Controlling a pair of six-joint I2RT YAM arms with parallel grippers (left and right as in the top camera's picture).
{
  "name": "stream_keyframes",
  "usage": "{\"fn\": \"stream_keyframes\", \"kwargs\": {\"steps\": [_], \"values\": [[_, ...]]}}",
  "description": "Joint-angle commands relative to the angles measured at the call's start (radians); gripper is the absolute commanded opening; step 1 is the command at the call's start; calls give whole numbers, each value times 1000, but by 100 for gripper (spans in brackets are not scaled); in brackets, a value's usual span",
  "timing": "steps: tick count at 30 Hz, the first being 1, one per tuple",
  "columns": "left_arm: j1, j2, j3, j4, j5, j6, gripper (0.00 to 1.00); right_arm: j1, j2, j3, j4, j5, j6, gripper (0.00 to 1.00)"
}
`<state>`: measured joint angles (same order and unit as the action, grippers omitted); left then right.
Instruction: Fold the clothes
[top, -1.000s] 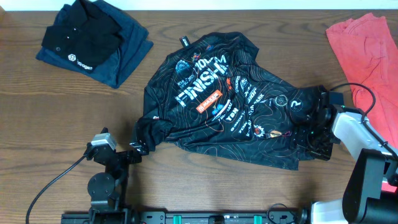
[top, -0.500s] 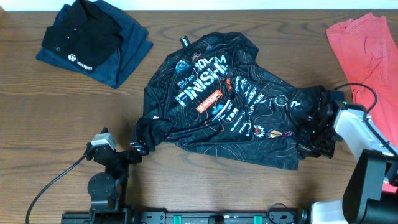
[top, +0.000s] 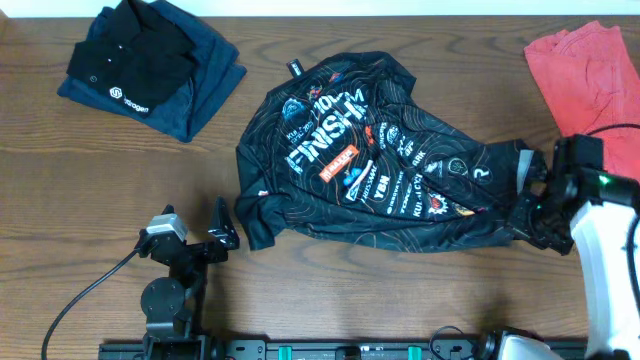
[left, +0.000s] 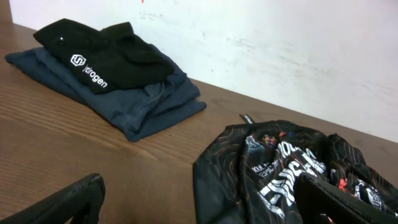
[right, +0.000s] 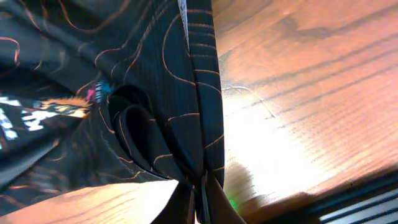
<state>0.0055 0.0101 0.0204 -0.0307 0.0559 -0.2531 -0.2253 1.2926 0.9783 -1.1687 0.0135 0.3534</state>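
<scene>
While in right tool (top: 527, 205) — one jersey (top: 370, 165), one free left tool (top: 225, 225).

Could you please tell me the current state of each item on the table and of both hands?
jersey, unfolded, crumpled, right end pinched.
right hand, shut on the jersey.
left hand, open, empty.
black polo, folded, atop the navy garment.
navy garment, folded.
red garment, unfolded, rumpled.

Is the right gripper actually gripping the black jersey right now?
Yes, the right wrist view shows the right gripper shut on a bunched fold of the black sports jersey.
</scene>
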Motion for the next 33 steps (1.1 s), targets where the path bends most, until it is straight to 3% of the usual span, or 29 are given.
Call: {"fn": "stream_keyframes", "kwargs": {"steps": [1, 25, 30, 33], "values": [[-2, -6, -16, -35, 7, 17, 98, -9, -46, 17, -16, -34, 20, 5], [-2, -6, -16, -28, 35, -18, 98, -9, -56, -25, 24, -120, -2, 5], [-2, -6, -1, 65, 369, -18, 98, -9, -56, -25, 22, -120, -10, 5], [-2, 3, 34, 83, 467, -18, 98, -9, -56, -25, 27, -120, -10, 5]]}}
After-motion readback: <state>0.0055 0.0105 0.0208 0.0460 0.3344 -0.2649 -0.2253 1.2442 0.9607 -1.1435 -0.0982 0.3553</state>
